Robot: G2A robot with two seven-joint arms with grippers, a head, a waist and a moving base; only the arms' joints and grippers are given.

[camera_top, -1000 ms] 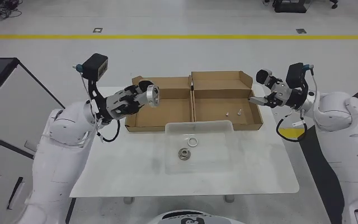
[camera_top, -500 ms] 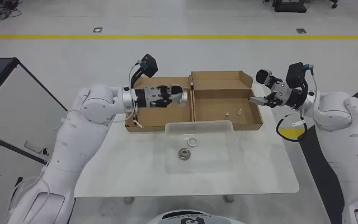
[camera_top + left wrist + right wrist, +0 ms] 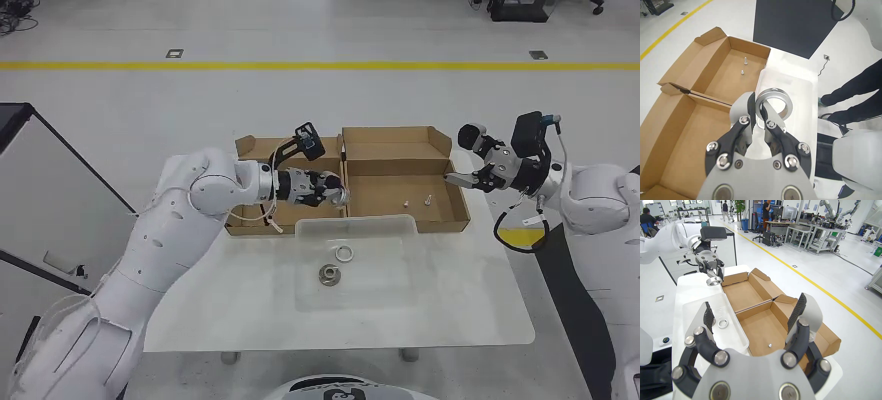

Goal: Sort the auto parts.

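Observation:
My left gripper (image 3: 757,106) is shut on the rim of a silver metal ring (image 3: 772,103). In the top view it (image 3: 328,189) hangs over the right end of the left cardboard box (image 3: 310,214), close to the white tray (image 3: 385,275). The tray holds a smaller ring (image 3: 344,253) and a flanged round part (image 3: 327,273). Two bolts (image 3: 407,202) (image 3: 426,198) lie in the right cardboard box (image 3: 385,188). My right gripper (image 3: 468,166) stands open and empty beyond that box's right end; its own view (image 3: 753,309) looks along both boxes to the held ring (image 3: 714,281).
The two open boxes stand side by side at the table's far edge, flaps up. The tray lies just in front of them. White tabletop (image 3: 460,290) surrounds the tray. A person's dark-trousered legs (image 3: 851,98) stand on the floor beside the table.
My left arm has swung to the right across the left box, carrying the ring from the box's left end to its right end. The right arm has kept still.

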